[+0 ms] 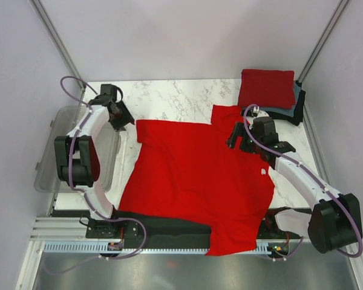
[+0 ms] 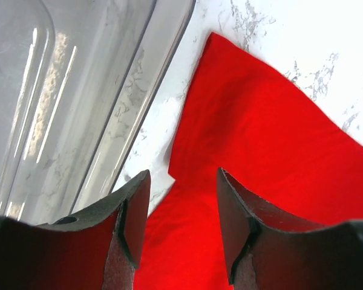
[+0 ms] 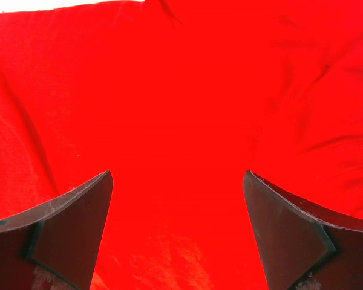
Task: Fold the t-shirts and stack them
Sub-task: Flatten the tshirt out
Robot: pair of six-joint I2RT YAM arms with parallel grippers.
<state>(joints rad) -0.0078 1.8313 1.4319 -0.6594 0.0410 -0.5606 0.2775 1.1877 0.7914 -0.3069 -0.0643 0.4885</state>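
Above the far corners of the spread red t-shirt (image 1: 193,181), the left pincer (image 2: 183,181) and right pincer (image 3: 178,181) hover agape and empty, likely poised to pinch it for a fold. It lies flat on the bench (image 1: 181,96), its near sleeve spilling off the edge. The folded stack (image 1: 267,87) at far right shows edges of its lower tees.

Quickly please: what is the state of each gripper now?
Left gripper: open, empty, above the bright red cloth t-shirt.
Right gripper: open, empty, above the same t-shirt.
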